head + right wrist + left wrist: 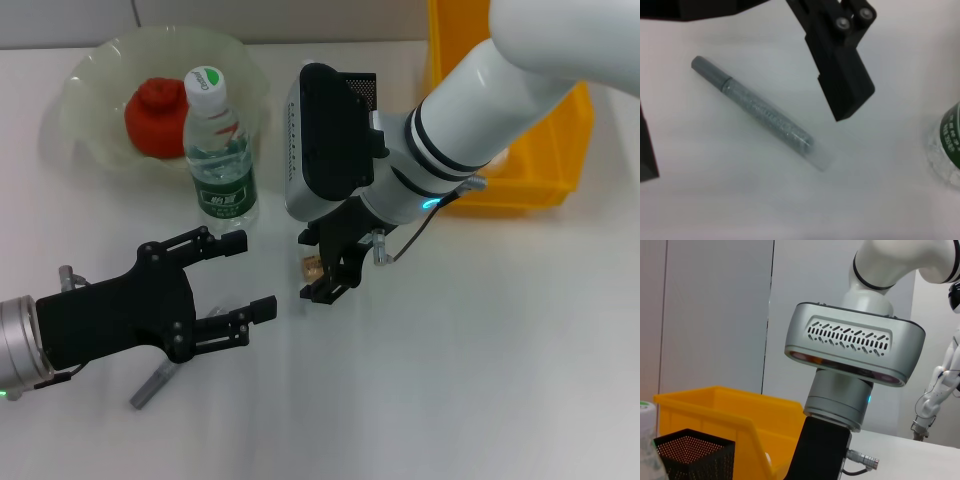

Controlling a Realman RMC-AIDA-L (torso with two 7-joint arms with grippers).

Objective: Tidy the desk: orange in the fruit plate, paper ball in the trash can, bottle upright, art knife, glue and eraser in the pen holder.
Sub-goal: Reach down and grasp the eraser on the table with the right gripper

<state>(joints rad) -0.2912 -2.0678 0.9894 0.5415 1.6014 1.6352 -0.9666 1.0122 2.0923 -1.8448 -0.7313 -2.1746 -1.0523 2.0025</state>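
Note:
The orange lies in the pale fruit plate at the back left. In front of the plate the bottle stands upright. My left gripper hovers open at the front left, over a grey glittery stick lying flat; it is the glue. Its end pokes out below the gripper. My right gripper points down at the table's middle, right beside the small tan eraser. The black mesh pen holder stands behind the right arm. The paper ball is partly in view in the yellow bin.
A yellow bin stands at the back right, next to the pen holder. The right arm's wrist housing fills the left wrist view. The bottle shows at the edge of the right wrist view, near the stick.

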